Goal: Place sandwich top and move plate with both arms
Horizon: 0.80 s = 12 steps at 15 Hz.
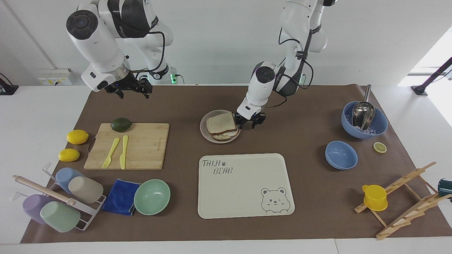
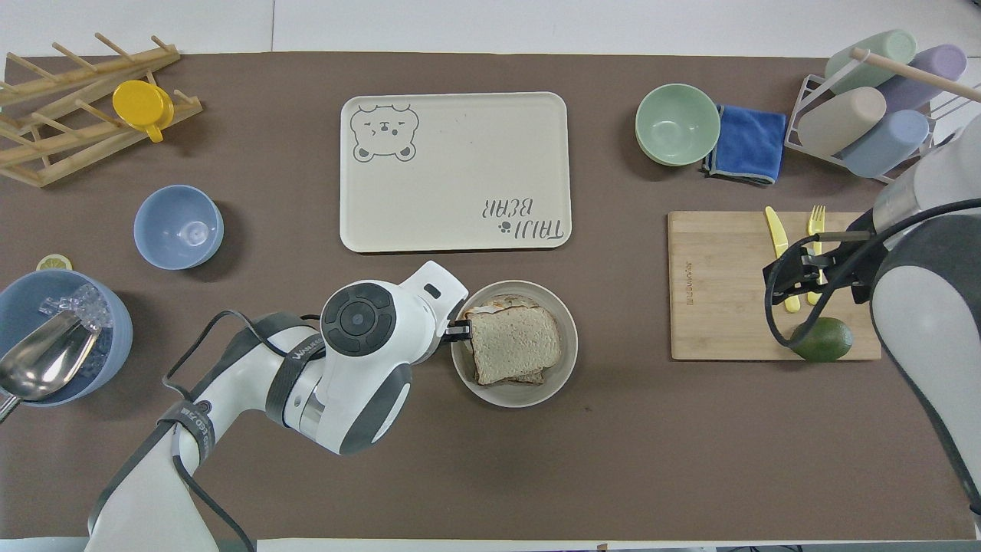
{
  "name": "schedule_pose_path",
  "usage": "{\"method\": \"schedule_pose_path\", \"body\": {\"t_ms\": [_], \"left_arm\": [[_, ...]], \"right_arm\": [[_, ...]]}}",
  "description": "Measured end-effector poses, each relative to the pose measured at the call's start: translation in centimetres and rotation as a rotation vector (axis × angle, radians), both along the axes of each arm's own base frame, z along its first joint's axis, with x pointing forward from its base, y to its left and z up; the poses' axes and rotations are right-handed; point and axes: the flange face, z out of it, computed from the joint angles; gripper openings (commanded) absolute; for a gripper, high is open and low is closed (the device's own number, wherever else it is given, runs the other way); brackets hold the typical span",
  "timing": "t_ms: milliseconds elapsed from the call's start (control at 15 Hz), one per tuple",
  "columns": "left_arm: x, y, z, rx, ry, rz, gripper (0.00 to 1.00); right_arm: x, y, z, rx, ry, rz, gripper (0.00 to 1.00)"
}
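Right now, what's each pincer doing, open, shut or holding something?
Left pincer: open, at the plate rim, holding nothing.
Right pincer: open, empty, raised over the table, waiting.

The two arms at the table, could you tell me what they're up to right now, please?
The sandwich top already lies on the egg slice on the plate. The left gripper is down at the plate's rim, on the side toward the left arm's end, fingers open, apparently about to take hold. The right gripper hangs open in the air above the cutting board, waiting. The plate sits nearer to the robots than the tray.
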Motion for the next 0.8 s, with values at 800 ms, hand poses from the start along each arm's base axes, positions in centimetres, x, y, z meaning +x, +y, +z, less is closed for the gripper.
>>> {"method": "schedule_pose_path", "body": {"t_ms": [800], "left_arm": [[-0.5,-0.7,-0.6,-0.015,0.017,0.009,0.49]], "right_arm": [[1.0,-6.5,2.2,0.023,-0.109,-0.016,1.00]]}}
